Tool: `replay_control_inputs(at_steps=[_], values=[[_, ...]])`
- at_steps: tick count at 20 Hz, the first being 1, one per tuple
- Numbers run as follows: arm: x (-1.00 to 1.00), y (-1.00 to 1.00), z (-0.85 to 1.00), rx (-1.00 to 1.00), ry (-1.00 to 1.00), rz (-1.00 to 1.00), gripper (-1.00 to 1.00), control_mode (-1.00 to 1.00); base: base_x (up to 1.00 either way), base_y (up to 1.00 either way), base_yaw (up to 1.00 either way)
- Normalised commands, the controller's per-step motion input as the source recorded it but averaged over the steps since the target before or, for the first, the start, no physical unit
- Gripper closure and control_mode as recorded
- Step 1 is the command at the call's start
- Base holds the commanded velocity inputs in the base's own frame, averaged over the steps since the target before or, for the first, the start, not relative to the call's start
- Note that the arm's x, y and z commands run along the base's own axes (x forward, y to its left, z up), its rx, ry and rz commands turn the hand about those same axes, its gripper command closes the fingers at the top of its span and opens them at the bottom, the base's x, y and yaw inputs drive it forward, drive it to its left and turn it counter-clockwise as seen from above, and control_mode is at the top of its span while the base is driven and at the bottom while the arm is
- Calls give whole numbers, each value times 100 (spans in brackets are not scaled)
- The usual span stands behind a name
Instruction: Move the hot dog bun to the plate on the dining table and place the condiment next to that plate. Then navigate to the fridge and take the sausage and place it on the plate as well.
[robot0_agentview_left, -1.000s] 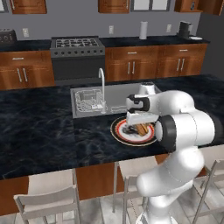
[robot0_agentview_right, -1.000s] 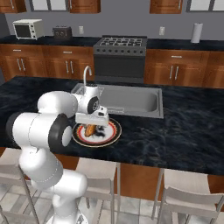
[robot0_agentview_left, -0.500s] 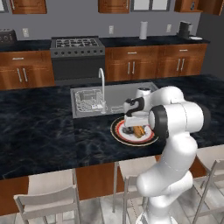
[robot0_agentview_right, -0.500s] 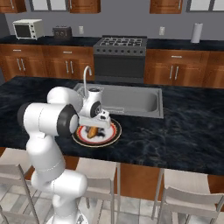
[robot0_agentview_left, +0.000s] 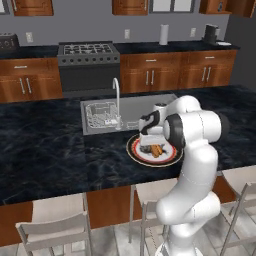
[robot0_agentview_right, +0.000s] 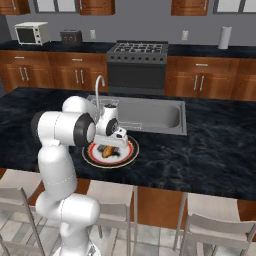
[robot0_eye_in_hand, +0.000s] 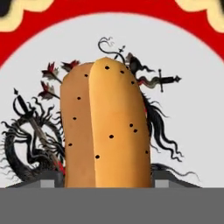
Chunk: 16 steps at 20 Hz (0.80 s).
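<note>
Tan bun (robot0_eye_in_hand: 107, 127) lies on the white middle of the plate (robot0_agentview_left: 136, 151), among dark drawings; the plate has a red and black rim and sits on the black bench (robot0_agentview_left: 45, 155), just beside the steel sink (robot0_agentview_left: 100, 112); the gripper (robot0_agentview_left: 150, 146) hangs right over the bun, one finger on each side of it; I cannot tell if it squeezes the bun or stands loose.

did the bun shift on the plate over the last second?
Yes. The hot dog bun has shifted toward the middle of the plate, in front of the sink.
</note>
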Motion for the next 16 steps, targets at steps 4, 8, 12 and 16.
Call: replay_control_inputs(at_steps=[4,8,12,16], values=[[7,0,-9,0,0,-3,-100,-100,0,0,0],[-4,0,7,0,-4,-4,-100,-100,0,0,0],[-12,0,34,0,-6,-3,-100,-100,0,0,0],[-19,0,47,0,-9,0,-100,-100,0,0,0]])
